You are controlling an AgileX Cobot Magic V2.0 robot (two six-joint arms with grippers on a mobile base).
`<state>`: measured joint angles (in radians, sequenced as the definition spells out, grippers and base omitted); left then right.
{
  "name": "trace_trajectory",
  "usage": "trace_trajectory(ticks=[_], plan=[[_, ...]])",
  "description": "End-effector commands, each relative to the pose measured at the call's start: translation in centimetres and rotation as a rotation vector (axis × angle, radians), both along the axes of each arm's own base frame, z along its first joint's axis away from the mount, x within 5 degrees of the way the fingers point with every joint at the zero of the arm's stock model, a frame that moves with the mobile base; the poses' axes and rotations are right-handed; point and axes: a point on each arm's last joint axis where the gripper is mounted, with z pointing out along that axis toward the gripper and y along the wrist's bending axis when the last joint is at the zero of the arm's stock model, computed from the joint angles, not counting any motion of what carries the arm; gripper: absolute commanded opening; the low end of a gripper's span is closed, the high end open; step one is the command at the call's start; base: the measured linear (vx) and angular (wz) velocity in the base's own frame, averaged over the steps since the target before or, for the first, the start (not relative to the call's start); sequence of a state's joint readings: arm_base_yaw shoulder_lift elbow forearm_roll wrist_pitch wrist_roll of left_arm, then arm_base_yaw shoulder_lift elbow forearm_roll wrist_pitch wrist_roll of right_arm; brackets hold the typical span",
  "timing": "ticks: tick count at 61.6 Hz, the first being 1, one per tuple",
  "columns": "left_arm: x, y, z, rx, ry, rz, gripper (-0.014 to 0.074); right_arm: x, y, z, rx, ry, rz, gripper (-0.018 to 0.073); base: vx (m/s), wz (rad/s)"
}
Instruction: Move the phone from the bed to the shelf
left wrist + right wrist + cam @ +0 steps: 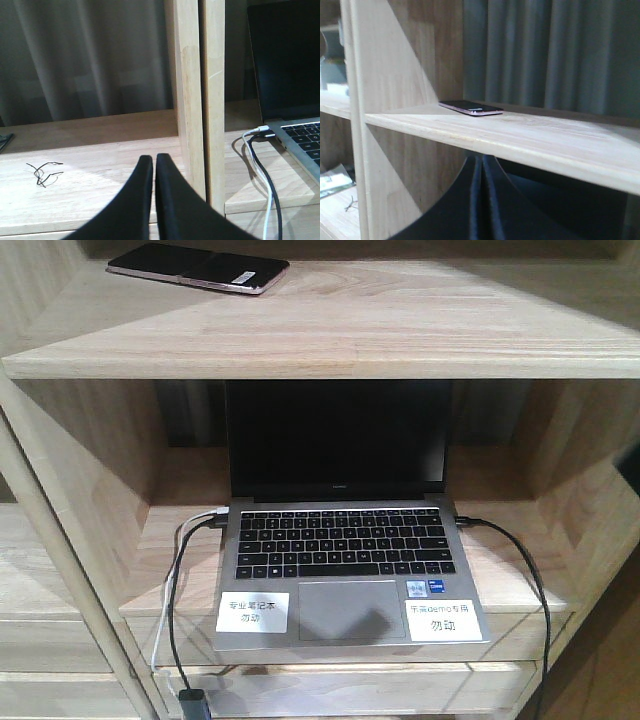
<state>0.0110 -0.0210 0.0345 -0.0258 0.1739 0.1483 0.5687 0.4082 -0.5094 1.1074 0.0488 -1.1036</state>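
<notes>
The phone [198,267], a glossy black slab with a pinkish rim and a small white label, lies flat on the upper board of the pale wood shelf [330,335]. From the right wrist it shows as a thin dark slab [471,107] resting on that board [520,135]. My right gripper [481,159] is shut and empty, just below the board's front edge, apart from the phone. My left gripper [154,159] is shut and empty, over a lower board [90,175] left of a shelf upright [195,100]. The bed is out of view.
An open grey laptop [340,540] with white stickers fills the compartment under the phone, with black and white cables [262,170] plugged into its sides. A small tangle of black wire [44,171] lies on the lower left board. Grey curtains [550,50] hang behind the shelf.
</notes>
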Motion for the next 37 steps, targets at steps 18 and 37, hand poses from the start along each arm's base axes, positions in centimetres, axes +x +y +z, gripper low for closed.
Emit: trace_trajectory(ticks=[18, 37], plan=[[-0.09, 0.01, 1.49, -0.014, -0.104, 0.002, 0.0001, -1.45, -1.31, 0.62, 0.062, -0.072, -0.034, -0.001, 0.0, 0.0], [-0.09, 0.01, 1.49, -0.014, -0.104, 0.002, 0.0001, -1.45, -1.31, 0.61, 0.059, -0.074, -0.035, -0.001, 0.0, 0.0]])
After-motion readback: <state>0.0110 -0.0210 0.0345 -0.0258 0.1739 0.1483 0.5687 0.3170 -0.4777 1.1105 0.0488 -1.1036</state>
